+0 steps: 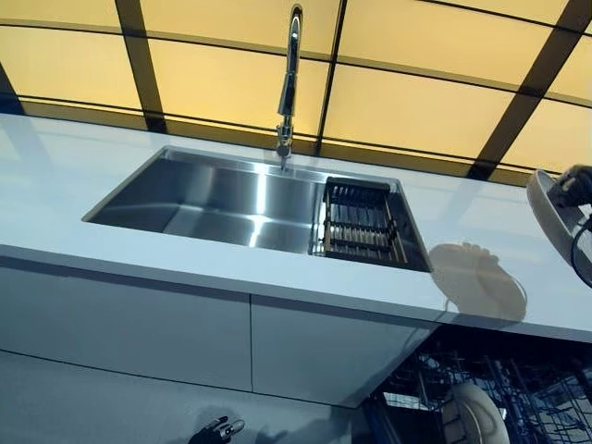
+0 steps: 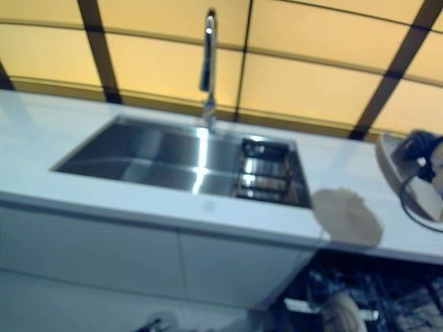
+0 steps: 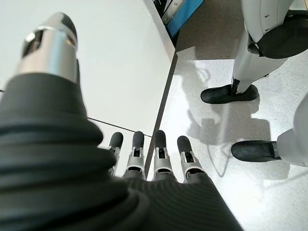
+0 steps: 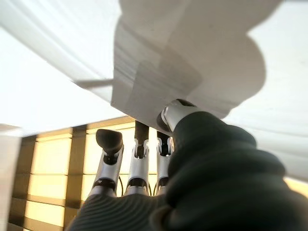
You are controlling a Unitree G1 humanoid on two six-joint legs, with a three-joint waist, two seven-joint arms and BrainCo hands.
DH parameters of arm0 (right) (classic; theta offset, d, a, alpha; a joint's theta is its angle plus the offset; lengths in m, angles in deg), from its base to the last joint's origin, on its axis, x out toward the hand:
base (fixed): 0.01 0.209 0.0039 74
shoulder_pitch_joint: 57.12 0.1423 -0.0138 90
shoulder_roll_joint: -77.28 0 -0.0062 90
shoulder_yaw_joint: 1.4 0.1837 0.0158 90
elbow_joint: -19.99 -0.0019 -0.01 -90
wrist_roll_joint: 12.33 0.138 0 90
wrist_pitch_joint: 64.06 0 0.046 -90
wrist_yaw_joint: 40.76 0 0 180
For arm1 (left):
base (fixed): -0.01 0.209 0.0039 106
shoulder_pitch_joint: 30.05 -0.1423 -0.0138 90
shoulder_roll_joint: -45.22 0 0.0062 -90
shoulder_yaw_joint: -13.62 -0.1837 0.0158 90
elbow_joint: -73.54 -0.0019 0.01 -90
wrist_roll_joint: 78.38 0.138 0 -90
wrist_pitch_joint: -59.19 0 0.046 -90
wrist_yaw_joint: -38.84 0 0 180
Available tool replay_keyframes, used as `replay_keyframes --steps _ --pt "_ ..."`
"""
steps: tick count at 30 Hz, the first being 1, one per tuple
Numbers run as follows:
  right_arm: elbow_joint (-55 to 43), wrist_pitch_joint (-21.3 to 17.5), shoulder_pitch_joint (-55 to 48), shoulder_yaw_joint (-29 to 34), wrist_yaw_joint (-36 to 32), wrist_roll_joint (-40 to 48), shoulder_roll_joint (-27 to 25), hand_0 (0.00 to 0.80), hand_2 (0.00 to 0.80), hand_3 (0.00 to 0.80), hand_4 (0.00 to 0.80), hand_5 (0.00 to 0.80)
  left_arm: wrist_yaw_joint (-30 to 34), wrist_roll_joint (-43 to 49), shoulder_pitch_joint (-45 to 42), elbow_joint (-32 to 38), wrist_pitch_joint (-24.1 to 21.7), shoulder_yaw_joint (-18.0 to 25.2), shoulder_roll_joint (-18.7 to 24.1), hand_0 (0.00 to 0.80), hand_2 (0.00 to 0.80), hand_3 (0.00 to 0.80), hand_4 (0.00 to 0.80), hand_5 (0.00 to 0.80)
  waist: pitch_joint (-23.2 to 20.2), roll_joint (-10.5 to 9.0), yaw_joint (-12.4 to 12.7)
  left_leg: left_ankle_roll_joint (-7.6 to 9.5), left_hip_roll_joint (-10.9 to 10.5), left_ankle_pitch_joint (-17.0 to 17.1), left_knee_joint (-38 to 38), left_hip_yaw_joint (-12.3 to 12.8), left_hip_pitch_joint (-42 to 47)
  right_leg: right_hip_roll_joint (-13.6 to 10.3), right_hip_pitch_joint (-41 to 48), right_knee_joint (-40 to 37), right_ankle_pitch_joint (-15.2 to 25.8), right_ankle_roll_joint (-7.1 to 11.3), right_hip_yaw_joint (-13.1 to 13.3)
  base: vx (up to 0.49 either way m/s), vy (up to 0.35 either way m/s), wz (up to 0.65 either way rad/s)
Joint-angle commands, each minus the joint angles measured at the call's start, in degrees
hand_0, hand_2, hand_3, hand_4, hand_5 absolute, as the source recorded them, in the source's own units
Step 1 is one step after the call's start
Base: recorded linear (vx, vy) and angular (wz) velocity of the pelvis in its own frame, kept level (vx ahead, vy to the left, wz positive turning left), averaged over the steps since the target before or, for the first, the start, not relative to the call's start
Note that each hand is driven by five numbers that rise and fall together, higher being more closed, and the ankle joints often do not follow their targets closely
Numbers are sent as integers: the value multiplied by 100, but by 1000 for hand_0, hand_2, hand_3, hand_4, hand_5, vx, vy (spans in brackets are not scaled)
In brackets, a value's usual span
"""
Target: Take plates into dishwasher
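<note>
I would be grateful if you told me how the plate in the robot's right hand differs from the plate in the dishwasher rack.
The held plate is up above the countertop, gripped by the right hand; the racked plate sits low in the dishwasher rack below the counter edge. The held plate shows tilted, nearly edge-on; the racked plate stands among the wires, touched by no hand. Both look pale and round.

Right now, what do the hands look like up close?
Both look alike. Left hand: silver fingers with dark rounded tips, a silver thumb with a dark tip, and a dark ribbed cover over the back and wrist. Right hand: the same silver fingers, dark tips and ribbed cover.
</note>
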Motion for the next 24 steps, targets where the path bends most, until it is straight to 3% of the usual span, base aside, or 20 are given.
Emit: replay_keyframes --steps 1,9,14,18,21,24 --pt "177 -1 62 436 10 -122 -397 800 800 800 800 800 92 202 194 -184 -130 117 94 0 0 0 0 0 0 -70 16 -53 306 -304 14 -189 38 -167 366 366 -373 582 291 -16 23 -21" --pt "-293 -78 -1302 1617 253 110 -372 800 800 800 800 800 -27 86 294 -120 -186 166 89 0 0 0 0 0 126 -35 -242 17 300 -365 86 -4 32 -149 173 536 -347 637 535 -37 54 -20" --pt "-941 -103 -2702 2752 621 205 -96 800 800 800 800 800 -55 23 370 -112 -146 230 107 0 0 0 0 0 301 26 -456 114 230 -414 200 49 -57 -175 -142 884 -333 687 694 -40 99 -13" --pt "-1235 -325 -3472 3309 961 -245 202 800 800 800 800 800 -94 36 341 -152 -126 325 50 0 0 0 0 0 400 46 -636 90 175 -457 179 113 27 -286 -423 869 9 846 685 20 97 -21" --pt "-1527 -378 -3855 3544 1237 -602 529 800 800 800 800 800 -174 31 334 -116 -123 359 62 0 0 0 0 0 496 80 -663 86 191 -470 128 211 85 -326 -597 986 123 891 512 -53 58 -25" --pt "-1707 -390 -3917 3494 1612 -1145 834 800 800 800 800 800 -303 -118 370 -107 -152 446 114 0 0 0 0 0 583 177 -510 135 278 -396 101 452 36 -430 -486 1370 -116 850 100 -153 16 -63"
